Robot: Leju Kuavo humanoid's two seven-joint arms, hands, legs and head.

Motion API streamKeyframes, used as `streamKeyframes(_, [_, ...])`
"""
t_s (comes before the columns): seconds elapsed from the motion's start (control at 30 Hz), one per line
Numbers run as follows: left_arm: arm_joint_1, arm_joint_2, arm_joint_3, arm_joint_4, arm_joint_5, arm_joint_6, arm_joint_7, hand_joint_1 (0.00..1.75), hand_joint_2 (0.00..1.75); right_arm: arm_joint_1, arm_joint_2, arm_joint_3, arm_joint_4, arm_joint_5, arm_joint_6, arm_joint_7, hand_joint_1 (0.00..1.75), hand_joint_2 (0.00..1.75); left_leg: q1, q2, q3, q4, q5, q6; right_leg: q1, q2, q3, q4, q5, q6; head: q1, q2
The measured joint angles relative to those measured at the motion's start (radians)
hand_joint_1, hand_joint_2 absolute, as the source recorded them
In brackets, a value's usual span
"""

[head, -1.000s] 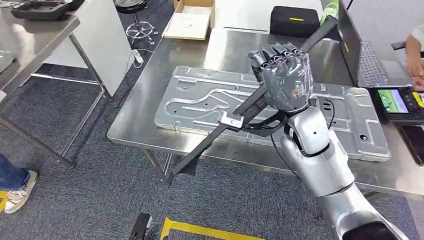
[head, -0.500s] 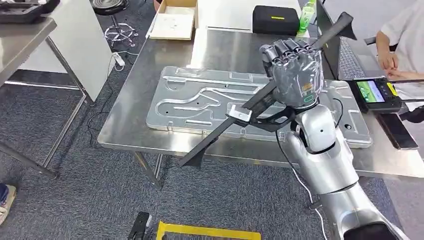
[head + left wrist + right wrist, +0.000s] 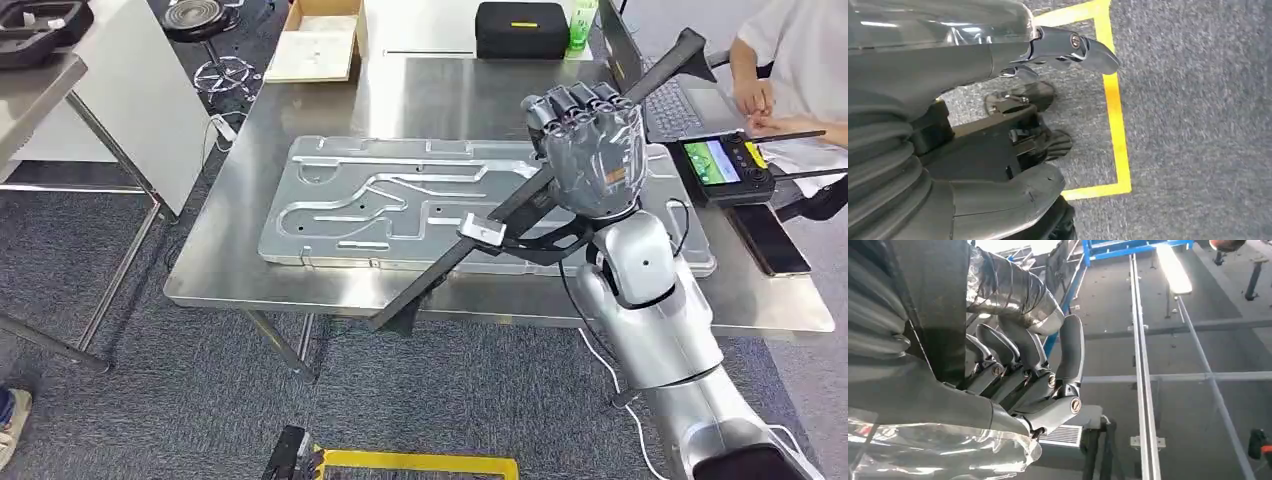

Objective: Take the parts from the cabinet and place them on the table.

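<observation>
**A:** Looking at the head view, the right hand (image 3: 585, 150) is sitting right of centre, fingers wrapped tight around a long black bar part (image 3: 470, 240). The bar runs diagonally — top end up by the laptop (image 3: 650, 90) in the upper right, bottom end hanging past the near edge of the steel table (image 3: 250, 270), lower centre. There's a small silver clip on it about halfway down.

**B:** Yep, and in the right wrist view you can see the fingers (image 3: 1068, 355) curled over that same dark bar. What about the left hand?

**A:** The left hand (image 3: 1068, 47) shows in its own wrist view over grey carpet with yellow floor tape (image 3: 1113, 100). One finger sticks out, but I honestly can't tell if it's open or closed.

**B:** Fair. On the table there's also a big flat stamped metal panel (image 3: 400, 210) across the middle, under the bar. A person's hands are at the upper right — next to a handheld controller (image 3: 725, 165) with a lit screen.
</observation>
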Motion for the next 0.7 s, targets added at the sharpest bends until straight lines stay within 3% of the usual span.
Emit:
streamKeyframes(0.03, [0.001, 0.000, -0.002, 0.000, -0.001, -0.004, -0.002, 0.00, 1.75, 0.000, 0.000, 0.000, 0.002, 0.000, 0.001, 0.000, 1.75, 1.75, -0.001, 0.000, -0.037, 0.076, -0.027, 0.000, 0.003, 0.001, 0.000, 0.000, -0.001, -0.002, 0.000, 0.000])
streamKeyframes(0.07, [0.003, 0.000, -0.005, 0.000, -0.002, -0.007, -0.006, 0.00, 1.75, 0.000, 0.000, 0.000, 0.007, 0.000, 0.004, 0.000, 1.75, 1.75, -0.001, 0.000, -0.065, 0.128, -0.033, 0.003, 0.007, 0.003, 0.000, 0.001, -0.002, -0.003, 0.000, 0.000])
streamKeyframes(0.1, [0.004, 0.000, -0.007, 0.000, -0.003, -0.010, -0.008, 0.00, 1.75, 0.000, 0.000, 0.000, 0.010, 0.000, 0.005, 0.000, 1.75, 1.75, -0.003, -0.001, -0.063, 0.117, -0.010, 0.008, 0.011, 0.005, 0.002, 0.001, -0.004, -0.005, 0.000, 0.000])
streamKeyframes(0.17, [0.004, 0.000, -0.010, 0.000, -0.005, -0.012, -0.009, 0.00, 1.75, -0.005, 0.000, 0.000, 0.013, 0.000, 0.005, 0.000, 1.75, 1.75, -0.010, -0.002, -0.002, -0.018, 0.073, 0.025, 0.019, 0.008, 0.007, 0.001, -0.006, -0.008, 0.000, 0.000])
streamKeyframes(0.2, [0.002, 0.000, -0.013, 0.000, -0.005, -0.012, -0.009, 0.00, 1.75, -0.010, 0.001, 0.000, 0.014, 0.000, 0.006, 0.000, 1.75, 1.75, -0.016, -0.004, 0.047, -0.120, 0.117, 0.045, 0.022, 0.010, 0.011, 0.001, -0.007, -0.009, 0.000, 0.000])
streamKeyframes(0.23, [0.001, 0.003, -0.014, 0.000, -0.005, -0.012, -0.009, 0.00, 1.75, -0.016, 0.001, 0.000, 0.016, 0.000, 0.006, 0.000, 1.75, 1.75, -0.024, -0.006, 0.069, -0.169, 0.111, 0.066, 0.023, 0.009, 0.011, 0.001, -0.008, -0.007, 0.002, 0.000])
streamKeyframes(0.3, [-0.002, 0.000, -0.017, 0.000, -0.006, -0.012, -0.011, 0.00, 1.75, -0.024, 0.001, 0.000, 0.020, 0.000, 0.013, 0.000, 1.75, 1.75, -0.029, -0.001, 0.078, -0.193, 0.108, 0.065, 0.019, 0.010, 0.011, -0.004, -0.009, 0.006, 0.000, 0.000])
streamKeyframes(0.37, [0.000, 0.000, -0.020, 0.000, -0.008, -0.012, -0.011, 0.00, 1.75, -0.025, 0.001, 0.000, 0.025, 0.000, 0.015, 0.000, 1.75, 1.75, -0.025, -0.001, 0.092, -0.216, 0.112, 0.070, 0.021, 0.009, 0.012, 0.016, 0.014, 0.016, 0.000, 0.000])
streamKeyframes(0.4, [0.001, -0.005, -0.022, 0.000, -0.009, -0.012, -0.011, 0.00, 1.75, -0.027, 0.001, 0.000, 0.026, 0.000, 0.015, 0.000, 1.75, 1.75, -0.019, 0.000, 0.109, -0.224, 0.120, 0.068, 0.017, 0.007, 0.007, 0.023, 0.001, 0.019, -0.001, 0.000])
streamKeyframes(0.43, [-0.002, -0.005, -0.022, 0.000, -0.008, -0.011, -0.012, 0.00, 1.75, -0.034, 0.000, 0.000, 0.027, 0.000, 0.015, 0.000, 1.75, 1.75, -0.017, 0.000, 0.113, -0.225, 0.122, 0.069, 0.014, 0.007, -0.002, 0.047, -0.016, 0.029, 0.003, 0.000])
streamKeyframes(0.53, [-0.004, -0.007, -0.023, 0.000, -0.010, -0.011, -0.011, 0.00, 1.75, -0.039, 0.000, 0.000, 0.032, 0.000, 0.015, 0.000, 1.75, 1.75, -0.014, 0.001, 0.115, -0.223, 0.118, 0.068, 0.002, 0.005, -0.110, 0.243, -0.116, 0.048, 0.002, 0.000])
streamKeyframes(0.57, [-0.003, -0.007, -0.023, 0.000, -0.011, -0.011, -0.011, 0.00, 1.75, -0.036, 0.000, 0.000, 0.035, 0.000, 0.015, 0.000, 1.75, 1.75, -0.012, 0.001, 0.116, -0.223, 0.115, 0.065, -0.003, 0.005, -0.140, 0.288, -0.123, 0.056, 0.002, 0.000])
streamKeyframes(0.6, [0.000, -0.007, -0.023, 0.000, -0.012, -0.011, -0.011, 0.00, 1.75, -0.033, -0.002, 0.000, 0.038, 0.000, 0.015, 0.000, 1.75, 1.75, -0.009, 0.000, 0.120, -0.222, 0.111, 0.062, -0.009, 0.004, -0.146, 0.283, -0.107, 0.061, 0.002, 0.000])
streamKeyframes(0.63, [0.003, -0.008, -0.023, 0.000, -0.013, -0.011, -0.011, 0.00, 1.75, -0.033, -0.002, 0.000, 0.040, 0.000, 0.015, 0.000, 1.75, 1.75, -0.005, -0.001, 0.126, -0.220, 0.105, 0.057, -0.014, 0.003, -0.128, 0.229, -0.063, 0.064, 0.002, 0.000])
streamKeyframes(0.7, [0.002, -0.010, -0.024, 0.000, -0.013, -0.011, -0.011, 0.00, 1.75, -0.036, -0.003, 0.000, 0.040, 0.000, 0.015, 0.000, 1.75, 1.75, 0.002, -0.001, 0.142, -0.214, 0.089, 0.046, -0.022, -0.004, -0.050, 0.047, 0.050, 0.072, 0.003, 0.000])
